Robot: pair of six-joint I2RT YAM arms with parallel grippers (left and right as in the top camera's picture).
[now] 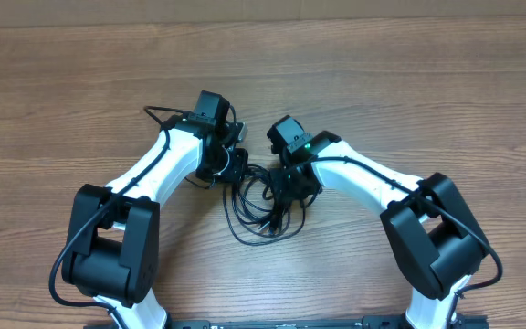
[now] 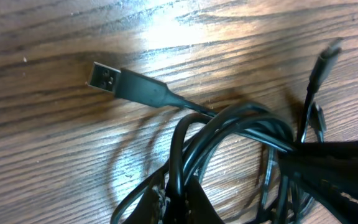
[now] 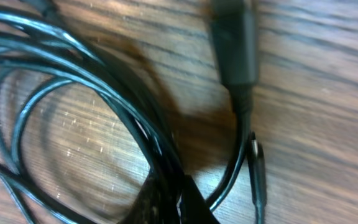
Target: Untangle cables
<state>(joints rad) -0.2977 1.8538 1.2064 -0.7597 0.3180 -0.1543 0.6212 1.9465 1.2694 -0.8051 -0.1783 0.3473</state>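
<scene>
The cables [image 1: 261, 208] lie as a bunch of thin black loops on the wooden table, between my two arms. My left gripper [image 1: 235, 168] sits at the bunch's upper left. In the left wrist view it [image 2: 176, 208] is shut on one black cable strand [image 2: 179, 155] that rises between its fingers. A USB plug [image 2: 109, 79] lies flat beyond it. My right gripper [image 1: 287, 186] is at the bunch's upper right. In the right wrist view it [image 3: 174, 202] is shut on a few cable strands [image 3: 148, 130]. A thick plug body [image 3: 235, 43] and a slim plug [image 3: 257, 168] lie just to its right.
Bare wooden tabletop [image 1: 409, 82] surrounds the bunch on all sides. A thicker black arm cable [image 1: 158, 114] loops out beside the left wrist. The two wrists stand close together over the cables. A second slim plug [image 2: 325, 57] points up at the right of the left wrist view.
</scene>
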